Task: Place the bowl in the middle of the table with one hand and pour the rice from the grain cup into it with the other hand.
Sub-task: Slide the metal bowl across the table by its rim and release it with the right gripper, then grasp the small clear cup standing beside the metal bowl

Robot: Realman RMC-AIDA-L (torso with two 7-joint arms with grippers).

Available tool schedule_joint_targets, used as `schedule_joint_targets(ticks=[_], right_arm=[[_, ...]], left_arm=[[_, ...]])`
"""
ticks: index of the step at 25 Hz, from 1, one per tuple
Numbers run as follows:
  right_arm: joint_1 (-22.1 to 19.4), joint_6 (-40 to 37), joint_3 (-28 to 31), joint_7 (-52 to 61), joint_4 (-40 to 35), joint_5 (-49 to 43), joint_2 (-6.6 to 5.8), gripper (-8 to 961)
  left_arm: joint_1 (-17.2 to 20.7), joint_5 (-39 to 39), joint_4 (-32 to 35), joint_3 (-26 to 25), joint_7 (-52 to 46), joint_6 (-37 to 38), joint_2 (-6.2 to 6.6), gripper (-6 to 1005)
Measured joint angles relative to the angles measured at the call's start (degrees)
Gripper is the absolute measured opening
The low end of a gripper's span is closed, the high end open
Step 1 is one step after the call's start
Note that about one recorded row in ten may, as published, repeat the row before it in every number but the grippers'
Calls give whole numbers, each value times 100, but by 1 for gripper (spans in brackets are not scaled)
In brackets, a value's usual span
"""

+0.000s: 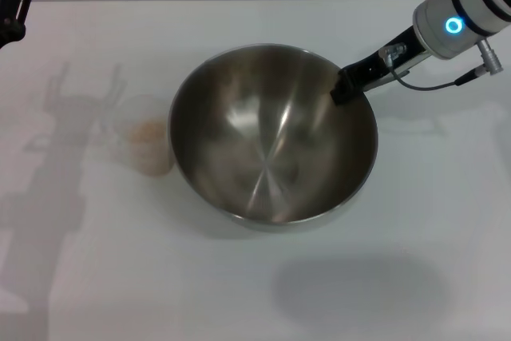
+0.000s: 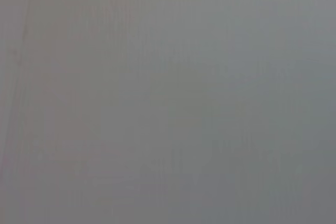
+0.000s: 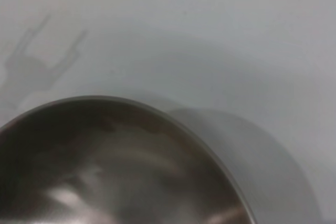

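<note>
In the head view the large round stainless-steel bowl (image 1: 273, 135) sat on the plain white matte table (image 1: 415, 221) near its middle, its shiny brushed inside bare of grains. The right tool (image 1: 345, 87) reached in from the far right, its dark tip clamped on the bowl's far right rim. Just beside the bowl's left wall stood the small clear-plastic grain cup (image 1: 146, 135), upright, with pale beige rice (image 1: 148, 135) showing inside it. The left tool (image 1: 11, 5) hung at the far left corner of the table, well apart from the cup; its jaws were open. The right wrist view gave only the curved rim and grey inside of the bowl (image 3: 110, 166) against the white table (image 3: 210, 35), with neither the cup nor either tool. The left wrist view showed only a flat grey field.
</note>
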Motion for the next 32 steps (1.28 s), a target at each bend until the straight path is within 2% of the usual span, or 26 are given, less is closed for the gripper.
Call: schedule_joint_targets(ticks=[22,23,26,27,29,30,32], right_arm=[[-40,-98,-146,77,-43,-34,36,92],[-40,-98,-146,77,-43,-34,36,131],[-89,-54,-147,78,-330,-35,38,247],[-148,27,-162,92,-675,-42,43,286],[-175,49,-177,101,-866,-43,43,287],[-256,77,-247,106,-1406,-73,49,287],[-337,12,-292,4,-1903,-85,53,288]], left_arm=[[159,-1,-36,53,-3,294,-9,750],[159,-1,-36,53,-3,294,-9,750],[172,-1,-36,55,-3,314,-9,748],[187,4,-36,64,-3,356,-9,748],[190,5,-36,65,-3,368,-9,747],[199,6,-40,69,-5,378,-9,746],[204,7,-45,70,-9,381,-14,745]])
